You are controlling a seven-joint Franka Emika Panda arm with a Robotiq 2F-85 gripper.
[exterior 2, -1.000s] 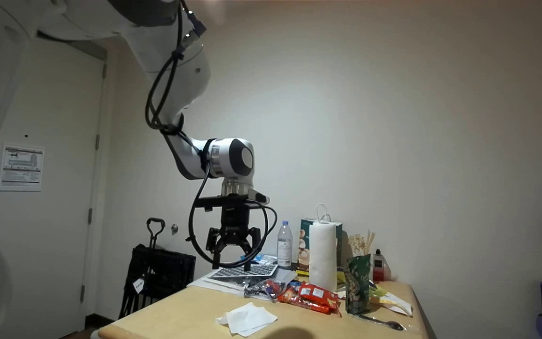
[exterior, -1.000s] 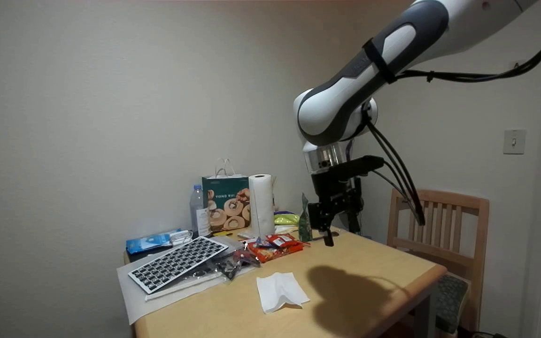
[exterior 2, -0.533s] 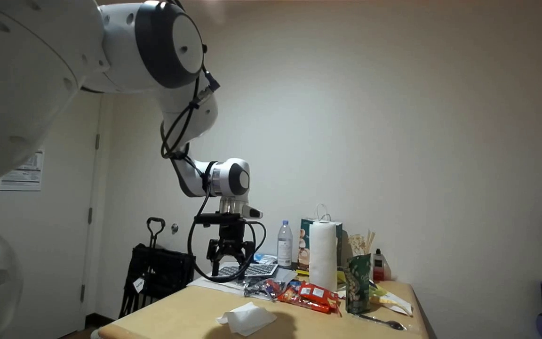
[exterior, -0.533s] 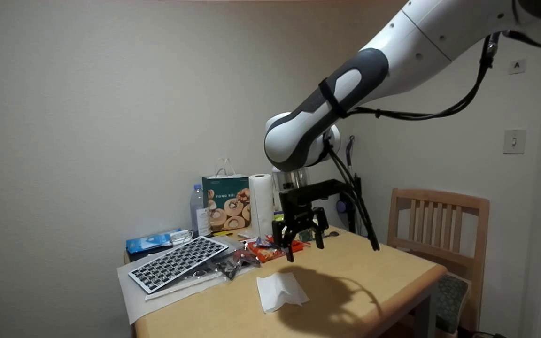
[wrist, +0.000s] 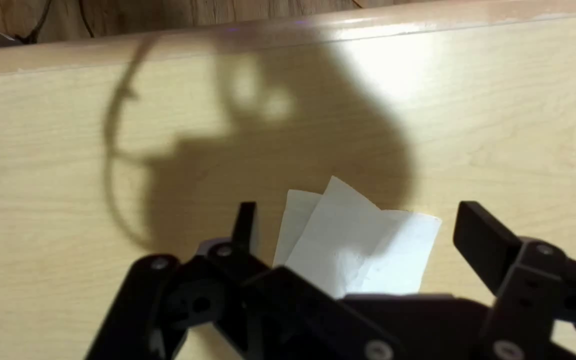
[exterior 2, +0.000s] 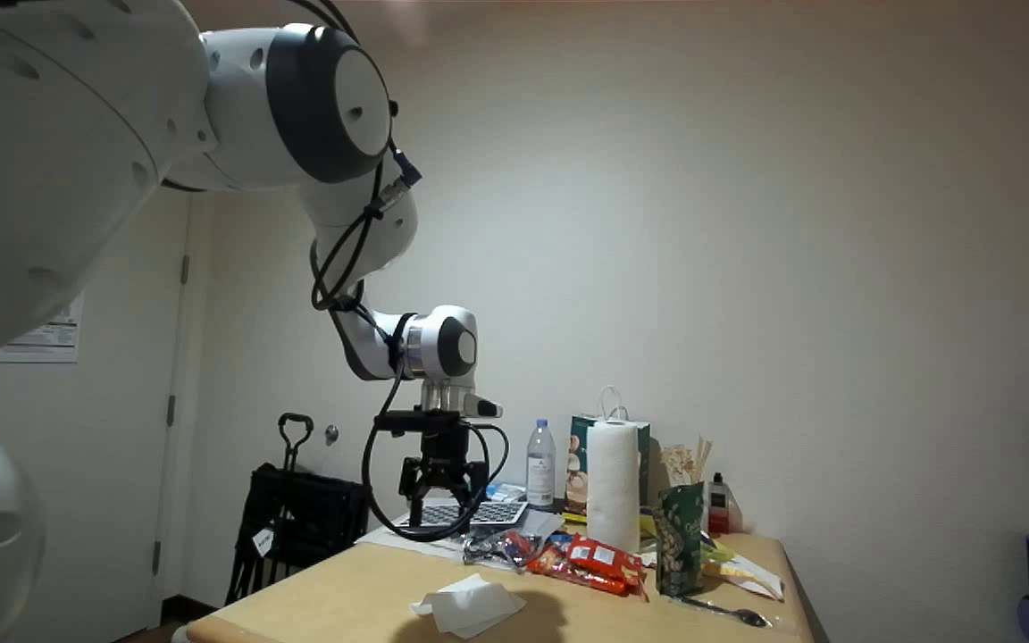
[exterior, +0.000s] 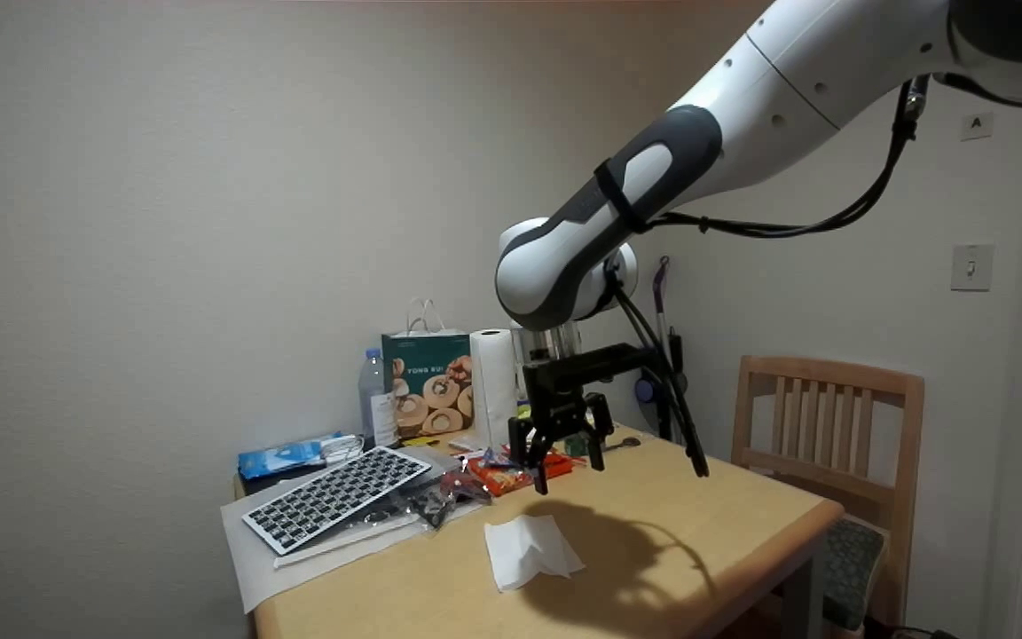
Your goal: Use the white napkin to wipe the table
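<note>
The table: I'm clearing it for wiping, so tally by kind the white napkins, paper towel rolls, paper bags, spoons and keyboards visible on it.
White napkins: 1
Paper towel rolls: 1
Paper bags: 1
Spoons: 1
Keyboards: 1
Total: 5

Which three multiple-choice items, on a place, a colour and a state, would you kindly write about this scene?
1. Where is the white napkin?
A) on the chair
B) on the table
C) in the bag

2. What colour is the bottle cap?
A) blue
B) red
C) yellow

3. How do the fingers stand?
A) shut
B) gripping the napkin
C) open

1 B: it lies there in both exterior views.
2 A: both exterior views show it blue.
3 C: a wide gap parts them in the wrist view.
</note>
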